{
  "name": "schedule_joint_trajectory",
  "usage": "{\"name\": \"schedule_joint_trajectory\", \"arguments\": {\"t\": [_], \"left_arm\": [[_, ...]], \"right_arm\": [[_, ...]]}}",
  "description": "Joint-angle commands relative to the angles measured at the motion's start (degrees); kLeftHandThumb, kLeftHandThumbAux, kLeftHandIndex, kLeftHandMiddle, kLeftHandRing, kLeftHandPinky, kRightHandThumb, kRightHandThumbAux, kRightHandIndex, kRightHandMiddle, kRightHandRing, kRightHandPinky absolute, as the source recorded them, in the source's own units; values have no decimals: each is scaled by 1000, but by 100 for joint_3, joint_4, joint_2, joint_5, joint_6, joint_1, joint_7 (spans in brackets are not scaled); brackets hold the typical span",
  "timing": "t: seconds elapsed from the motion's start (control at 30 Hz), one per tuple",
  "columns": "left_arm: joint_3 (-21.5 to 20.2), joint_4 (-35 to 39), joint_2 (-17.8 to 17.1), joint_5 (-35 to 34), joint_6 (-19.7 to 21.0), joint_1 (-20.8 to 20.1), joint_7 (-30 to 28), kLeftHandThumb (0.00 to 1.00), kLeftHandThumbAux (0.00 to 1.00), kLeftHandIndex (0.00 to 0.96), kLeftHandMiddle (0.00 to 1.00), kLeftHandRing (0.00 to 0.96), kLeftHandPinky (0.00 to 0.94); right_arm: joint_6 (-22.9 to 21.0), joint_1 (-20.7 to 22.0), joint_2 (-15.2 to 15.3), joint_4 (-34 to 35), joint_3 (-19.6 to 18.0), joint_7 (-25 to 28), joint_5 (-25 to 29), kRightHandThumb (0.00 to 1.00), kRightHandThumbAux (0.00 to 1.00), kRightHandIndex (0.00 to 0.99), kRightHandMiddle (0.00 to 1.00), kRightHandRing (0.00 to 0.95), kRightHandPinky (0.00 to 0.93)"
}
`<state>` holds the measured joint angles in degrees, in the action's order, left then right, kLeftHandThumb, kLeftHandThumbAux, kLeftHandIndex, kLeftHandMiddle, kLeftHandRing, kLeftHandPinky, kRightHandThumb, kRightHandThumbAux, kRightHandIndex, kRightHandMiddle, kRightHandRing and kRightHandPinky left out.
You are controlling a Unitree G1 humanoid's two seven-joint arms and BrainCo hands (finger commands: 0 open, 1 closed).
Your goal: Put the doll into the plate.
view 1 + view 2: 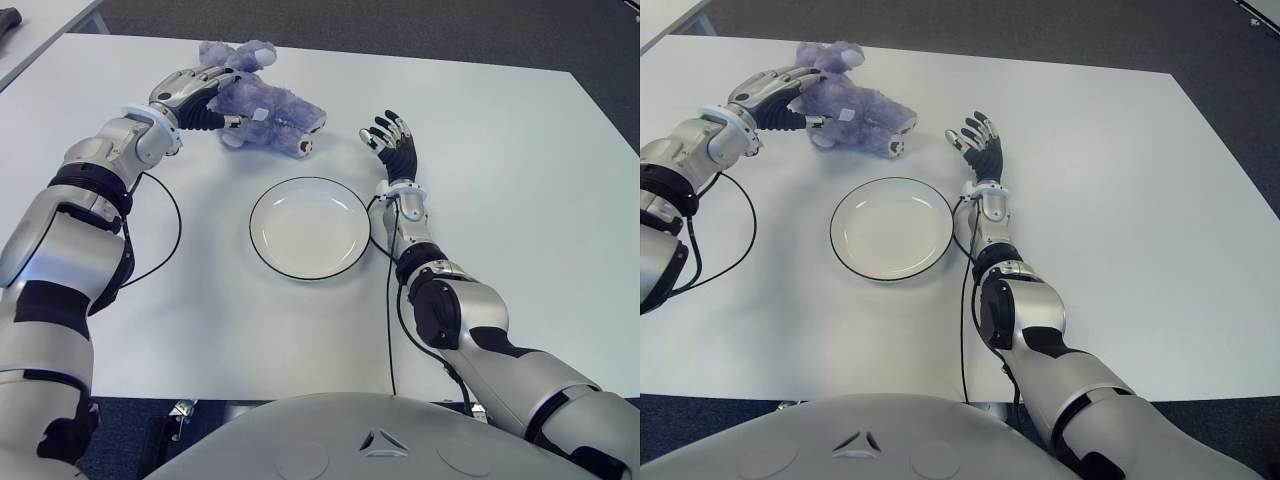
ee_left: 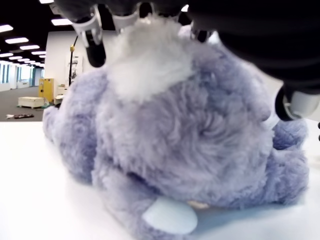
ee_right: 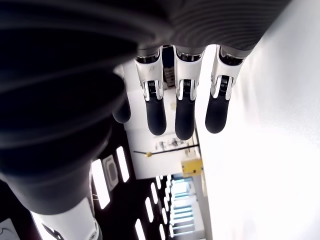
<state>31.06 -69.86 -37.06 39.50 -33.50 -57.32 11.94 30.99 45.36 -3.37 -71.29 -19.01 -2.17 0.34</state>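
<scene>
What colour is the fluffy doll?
The doll is light purple, with a white patch; clearest in the left wrist view.

Your two head cameras look forward and down at the white table point(image 1: 520, 200), sharing the plate point(image 1: 310, 227) and both arms. Your left wrist camera sits low, right against the purple doll point(image 2: 190, 150). Your right wrist camera looks along its own fingers point(image 3: 184, 115).
</scene>
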Motion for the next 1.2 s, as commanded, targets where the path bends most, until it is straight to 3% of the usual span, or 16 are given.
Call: {"name": "schedule_joint_trajectory", "arguments": {"t": [0.03, 0.4, 0.63, 0.7, 0.77, 0.8, 0.83, 0.9, 0.93, 0.97, 1.1, 1.17, 1.2], "left_arm": [[240, -37, 260, 288, -12, -76, -240, 289, 296, 0, 0, 19, 91], [392, -166, 559, 353, 147, -183, -143, 263, 285, 0, 0, 16, 1], [570, -347, 1056, 550, 663, -159, 440, 272, 305, 0, 0, 32, 23], [654, -359, 1134, 666, 828, -133, 876, 380, 347, 0, 0, 48, 181], [745, -367, 1197, 809, 994, -93, 1436, 441, 365, 0, 0, 57, 230], [782, -376, 1226, 870, 1062, -73, 1679, 558, 394, 0, 0, 69, 283], [822, -391, 1263, 933, 1137, -51, 1952, 579, 399, 0, 0, 71, 292], [901, -430, 1330, 1044, 1269, -20, 2421, 733, 432, 0, 4, 112, 357], [963, -459, 1370, 1129, 1371, -13, 2677, 748, 435, 0, 5, 117, 363], [1006, -484, 1396, 1186, 1438, -12, 2837, 841, 452, 94, 94, 223, 428], [1205, -649, 1517, 1406, 1847, -25, 3250, 939, 457, 192, 160, 308, 494], [1355, -737, 1576, 1573, 2157, -34, 3434, 992, 670, 259, 209, 353, 469], [1460, -781, 1597, 1679, 2315, -40, 3489, 998, 692, 268, 216, 352, 471]], "right_arm": [[-867, -1174, -233, -694, -48, -82, 29, 192, 817, 152, 222, 235, 257], [-892, -1152, -244, -696, -39, -123, 17, 287, 833, 161, 234, 243, 261], [-915, -1136, -251, -696, -25, -153, 5, 311, 840, 162, 236, 247, 263], [-923, -1135, -250, -696, -28, -150, 9, 314, 841, 162, 237, 250, 268], [-926, -1133, -250, -695, -31, -149, 14, 317, 840, 162, 237, 250, 269], [-925, -1132, -250, -695, -33, -148, 16, 323, 841, 162, 237, 249, 264], [-923, -1132, -248, -694, -36, -146, 20, 325, 840, 163, 237, 249, 264], [-919, -1132, -247, -693, -42, -142, 27, 331, 843, 165, 238, 248, 263], [-919, -1131, -247, -693, -44, -141, 30, 332, 843, 165, 238, 248, 263], [-920, -1131, -248, -692, -46, -141, 31, 334, 844, 167, 241, 250, 264], [-921, -1137, -246, -693, -46, -140, 30, 338, 844, 168, 242, 252, 266], [-921, -1141, -244, -692, -44, -140, 27, 338, 844, 170, 240, 250, 265], [-916, -1144, -244, -692, -44, -137, 28, 339, 843, 170, 240, 249, 265]]}}
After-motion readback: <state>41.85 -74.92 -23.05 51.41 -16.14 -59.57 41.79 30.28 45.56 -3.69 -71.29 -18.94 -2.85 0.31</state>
